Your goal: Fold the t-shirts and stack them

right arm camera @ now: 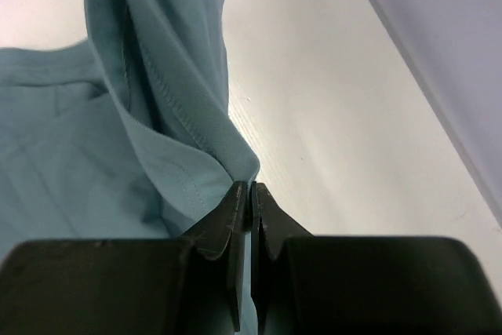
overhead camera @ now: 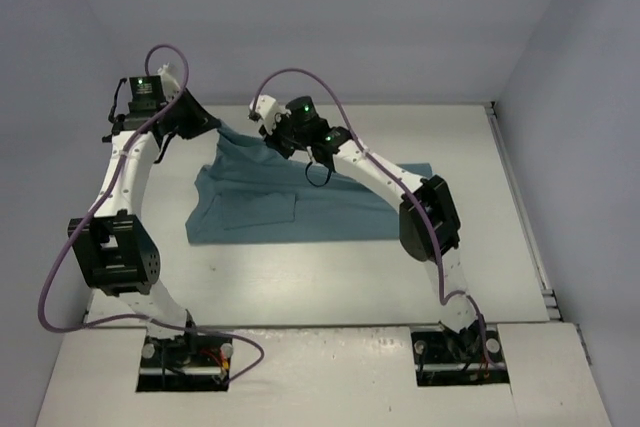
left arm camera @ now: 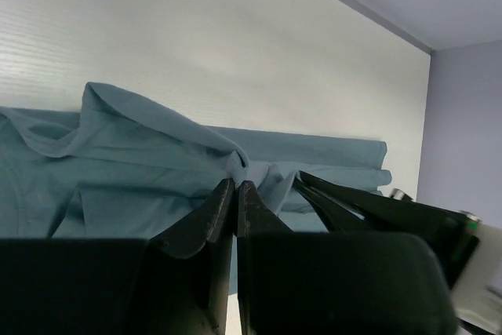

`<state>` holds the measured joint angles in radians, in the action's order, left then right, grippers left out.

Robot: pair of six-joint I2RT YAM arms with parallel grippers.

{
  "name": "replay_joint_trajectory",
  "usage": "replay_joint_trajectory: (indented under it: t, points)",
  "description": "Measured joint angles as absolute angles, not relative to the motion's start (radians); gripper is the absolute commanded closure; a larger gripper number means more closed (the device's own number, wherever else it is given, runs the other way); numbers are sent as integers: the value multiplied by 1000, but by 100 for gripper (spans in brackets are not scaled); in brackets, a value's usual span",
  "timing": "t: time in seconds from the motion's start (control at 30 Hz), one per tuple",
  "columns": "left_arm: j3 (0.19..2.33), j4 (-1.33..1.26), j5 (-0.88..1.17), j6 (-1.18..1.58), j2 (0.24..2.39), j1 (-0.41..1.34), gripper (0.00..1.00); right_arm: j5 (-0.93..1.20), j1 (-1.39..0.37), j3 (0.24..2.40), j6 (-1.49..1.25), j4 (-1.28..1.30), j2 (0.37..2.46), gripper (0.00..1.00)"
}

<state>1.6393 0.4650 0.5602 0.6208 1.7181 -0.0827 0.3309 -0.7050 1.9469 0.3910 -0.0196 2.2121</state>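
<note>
"Two grippers: what has each got?"
"My left gripper (left arm camera: 235,187) has its fingers pressed together on a raised fold of the teal t-shirt (left arm camera: 141,170). My right gripper (right arm camera: 251,190) is pinched the same way on a stitched edge of it."
"And where does the shirt lie?"
"In the middle of the table (overhead camera: 480,247), mostly spread flat, its far edge lifted off the surface where my two grips hold it, near each other."
</note>
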Motion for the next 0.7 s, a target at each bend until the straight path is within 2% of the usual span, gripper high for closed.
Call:
replay_joint_trajectory:
  t: [0.33, 0.7]
  points:
    - [1288, 488, 525, 632, 1557, -94, 100, 347, -749, 1737, 367, -28, 2097, 100]
    - [1162, 549, 508, 602, 1378, -95, 100, 386, -812, 1583, 311, -20, 2054, 99]
